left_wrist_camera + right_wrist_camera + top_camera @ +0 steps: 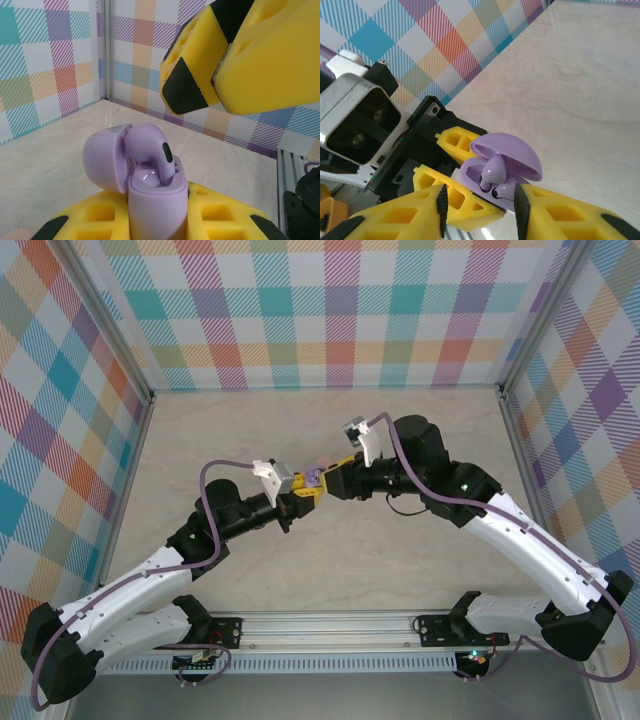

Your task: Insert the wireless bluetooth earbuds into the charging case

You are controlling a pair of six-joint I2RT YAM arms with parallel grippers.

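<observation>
Inside a booth walled with bright plaid panels (330, 310) and framed by metal posts (106, 50), a pale, marble-patterned table (330, 580) lay bare around the two arms. A metal rail (330, 625) ran along its near edge, carrying both bases. The grippers met above the middle of the table.

The left gripper (308, 494) was clamped on the purple charging case (155, 200), one yellow finger on each side and the case upright between them. Its lid (102, 157) stood swung back. A purple earbud (150, 150) sat in the opening, stem down in the well and its rounded head leaning against the lid.

The right gripper (481, 202) hung just above the case, its fingers apart and gripping nothing.

The case's lower half was hidden between the left fingers. In the right wrist view a second purple shape with a dark spot lay lower in the case, but I could not tell what it was. The right fingers were cut off by the frame edge in the left wrist view. From above, a small pale pink thing (322, 458) lay on the table just beyond the grippers, too small to identify.
</observation>
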